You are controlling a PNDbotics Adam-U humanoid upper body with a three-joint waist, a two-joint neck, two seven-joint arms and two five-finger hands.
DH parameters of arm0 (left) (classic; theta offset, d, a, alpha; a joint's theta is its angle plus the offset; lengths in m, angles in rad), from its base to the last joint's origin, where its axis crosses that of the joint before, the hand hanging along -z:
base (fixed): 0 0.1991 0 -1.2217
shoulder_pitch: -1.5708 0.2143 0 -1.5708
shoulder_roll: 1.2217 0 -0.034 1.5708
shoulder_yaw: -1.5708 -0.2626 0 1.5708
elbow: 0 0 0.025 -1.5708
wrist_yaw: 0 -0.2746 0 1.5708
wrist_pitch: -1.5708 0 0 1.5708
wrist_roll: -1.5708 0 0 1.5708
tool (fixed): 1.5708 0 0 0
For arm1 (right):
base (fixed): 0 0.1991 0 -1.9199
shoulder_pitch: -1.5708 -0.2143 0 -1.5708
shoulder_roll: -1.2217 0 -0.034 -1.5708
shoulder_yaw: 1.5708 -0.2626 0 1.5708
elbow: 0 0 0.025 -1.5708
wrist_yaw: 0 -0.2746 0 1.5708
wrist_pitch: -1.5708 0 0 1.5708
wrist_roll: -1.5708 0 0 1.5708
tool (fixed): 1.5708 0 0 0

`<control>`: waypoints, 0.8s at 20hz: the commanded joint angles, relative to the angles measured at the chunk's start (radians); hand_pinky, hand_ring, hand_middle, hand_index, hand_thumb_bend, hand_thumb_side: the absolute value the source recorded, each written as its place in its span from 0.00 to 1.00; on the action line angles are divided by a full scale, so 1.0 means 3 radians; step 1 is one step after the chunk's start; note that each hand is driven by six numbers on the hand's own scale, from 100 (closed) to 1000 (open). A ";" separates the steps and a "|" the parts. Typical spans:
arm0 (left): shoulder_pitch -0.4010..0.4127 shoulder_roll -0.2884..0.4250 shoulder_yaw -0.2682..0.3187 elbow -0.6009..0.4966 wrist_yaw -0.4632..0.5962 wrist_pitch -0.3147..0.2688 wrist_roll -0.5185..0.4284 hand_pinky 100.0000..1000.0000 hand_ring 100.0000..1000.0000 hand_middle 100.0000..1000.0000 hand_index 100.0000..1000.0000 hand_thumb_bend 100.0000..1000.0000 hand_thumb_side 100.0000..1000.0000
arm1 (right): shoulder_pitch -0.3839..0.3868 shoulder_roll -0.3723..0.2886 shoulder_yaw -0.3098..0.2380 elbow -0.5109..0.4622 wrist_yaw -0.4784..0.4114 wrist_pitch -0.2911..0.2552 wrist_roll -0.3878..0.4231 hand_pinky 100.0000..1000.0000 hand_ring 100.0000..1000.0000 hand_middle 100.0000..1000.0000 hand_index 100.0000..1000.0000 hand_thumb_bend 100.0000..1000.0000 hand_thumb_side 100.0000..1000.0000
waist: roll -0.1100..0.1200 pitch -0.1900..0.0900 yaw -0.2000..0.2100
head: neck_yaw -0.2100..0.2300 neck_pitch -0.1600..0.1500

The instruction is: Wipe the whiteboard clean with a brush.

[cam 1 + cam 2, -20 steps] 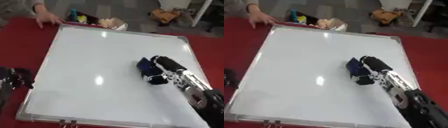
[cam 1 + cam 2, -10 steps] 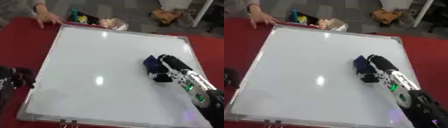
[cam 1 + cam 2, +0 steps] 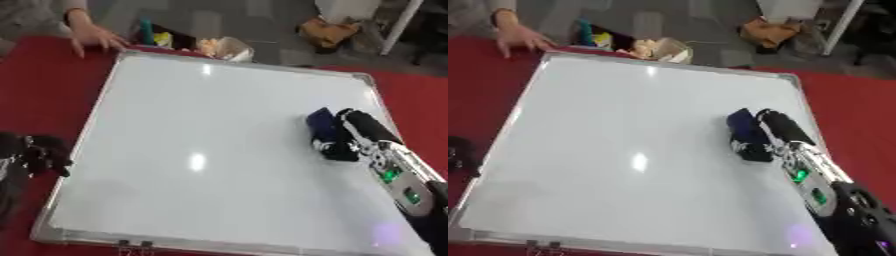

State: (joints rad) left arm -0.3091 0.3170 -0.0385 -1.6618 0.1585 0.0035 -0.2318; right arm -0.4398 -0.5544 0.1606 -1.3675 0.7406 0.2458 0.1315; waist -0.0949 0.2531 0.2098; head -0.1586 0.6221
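Note:
A white whiteboard (image 3: 201, 150) with a silver frame lies flat on a red table. Its surface looks blank, with glare spots only. My right hand (image 3: 360, 131) comes in from the lower right and is shut on a dark blue brush (image 3: 322, 129), which presses on the board near its right edge. My left hand (image 3: 39, 154) rests just off the board's left edge on the red table, fingers curled around nothing.
A person's hand (image 3: 87, 35) rests on the table at the board's far left corner. Behind the far edge lie small coloured items (image 3: 156, 37) and a crumpled pale bag (image 3: 223, 48). The red table (image 3: 35, 90) surrounds the board.
My right hand has slid the brush rightward and a little farther up the board. The left hand has stayed put.

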 commanded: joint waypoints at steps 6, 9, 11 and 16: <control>-0.0020 0.0062 0.0017 -0.0056 0.0002 -0.0011 0.0001 0.43 0.49 0.52 0.62 0.68 0.91 | 0.0098 -0.0098 -0.0074 0.0165 -0.0137 0.0108 -0.0074 0.60 0.55 0.49 0.37 0.00 0.41 | 0.0026 -0.0040 -0.0019 | 0.0030 -0.0022; -0.0018 0.0061 0.0018 -0.0055 0.0003 -0.0009 0.0001 0.43 0.49 0.52 0.62 0.68 0.91 | 0.0125 -0.0103 -0.0097 0.0180 -0.0174 0.0143 -0.0106 0.60 0.55 0.49 0.37 0.00 0.40 | 0.0021 -0.0044 -0.0024 | 0.0038 -0.0021; -0.0017 0.0062 0.0018 -0.0055 0.0002 -0.0008 0.0002 0.43 0.49 0.52 0.62 0.68 0.91 | 0.0136 -0.0106 -0.0103 0.0185 -0.0187 0.0157 -0.0118 0.60 0.55 0.49 0.37 0.00 0.40 | 0.0018 -0.0046 -0.0028 | 0.0042 -0.0021; -0.0015 0.0061 0.0018 -0.0055 0.0000 -0.0005 -0.0004 0.43 0.49 0.52 0.62 0.68 0.91 | 0.0142 -0.0106 -0.0101 0.0180 -0.0201 0.0163 -0.0125 0.60 0.55 0.49 0.37 0.00 0.40 | 0.0012 -0.0053 -0.0029 | 0.0046 -0.0022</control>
State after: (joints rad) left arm -0.3079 0.3170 -0.0384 -1.6618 0.1585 0.0037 -0.2319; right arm -0.4133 -0.5691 0.1285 -1.3409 0.6949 0.2882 0.0889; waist -0.0983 0.2465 0.2033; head -0.1465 0.6221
